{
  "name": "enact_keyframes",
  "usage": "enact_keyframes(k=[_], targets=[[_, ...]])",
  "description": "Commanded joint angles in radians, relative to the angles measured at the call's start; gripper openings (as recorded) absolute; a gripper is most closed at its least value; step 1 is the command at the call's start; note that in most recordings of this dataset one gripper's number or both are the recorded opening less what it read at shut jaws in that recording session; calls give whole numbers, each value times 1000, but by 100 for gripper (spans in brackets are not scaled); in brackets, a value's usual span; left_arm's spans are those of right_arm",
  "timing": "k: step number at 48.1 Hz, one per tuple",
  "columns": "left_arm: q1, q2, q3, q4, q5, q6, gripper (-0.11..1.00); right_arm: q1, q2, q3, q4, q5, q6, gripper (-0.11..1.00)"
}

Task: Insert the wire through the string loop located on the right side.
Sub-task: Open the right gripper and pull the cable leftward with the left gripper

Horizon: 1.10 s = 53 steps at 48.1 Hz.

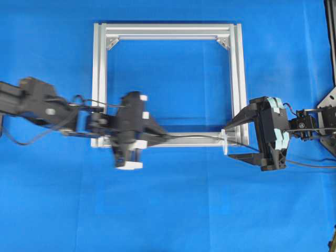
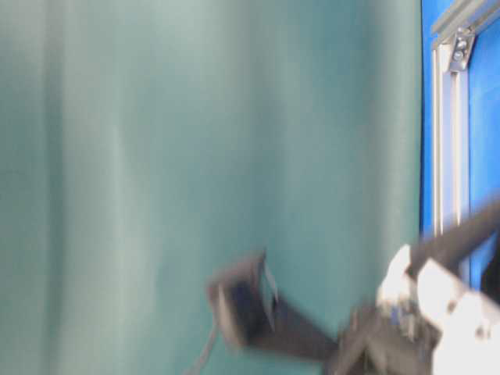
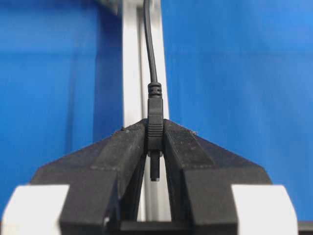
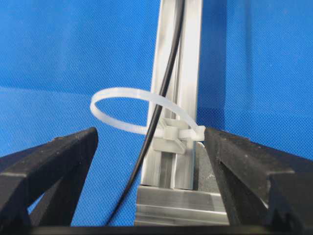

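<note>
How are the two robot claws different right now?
The left gripper is shut on the wire's plug, while the right gripper is wide open and holds nothing. The left gripper sits over the middle of the frame's bottom rail; the right gripper straddles the string loop. Both have black fingers.

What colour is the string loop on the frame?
Whitish, translucent; the string loop shows best in the right wrist view.

Table (image 1: 168, 210) covered by bright blue cloth, evenly lit, faint creases seen. Teal backdrop (image 2: 195, 156) hung behind, blurred in table-level view. Dark stand (image 1: 331, 42) seen at right edge of overhead view.
</note>
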Motion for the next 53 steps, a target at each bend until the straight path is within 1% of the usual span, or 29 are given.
enact_keyframes(k=[1, 9, 16, 21, 26, 35, 47, 53], targets=[[-5, -84, 69, 3, -15, 0, 8, 0, -8, -11, -2, -3, -2, 95], [-14, -190, 222, 3, -32, -3, 8, 2, -8, -11, -6, -5, -3, 95], [-35, -282, 345, 3, -84, -3, 8, 2, -8, -11, -6, -5, -3, 95], [-54, -331, 417, 3, -115, -3, 8, 2, -8, -9, -9, -3, -3, 95], [-57, -370, 472, 3, -117, -3, 8, 2, -8, -11, -9, -3, -5, 95], [-58, -408, 520, 3, -114, 0, 8, 2, -8, -9, -11, -2, -5, 95], [-60, -411, 526, 3, -89, -3, 8, 2, -8, -12, -15, 0, -8, 95], [-60, -413, 523, 3, -57, -3, 8, 2, -14, -9, -15, 2, -8, 95]])
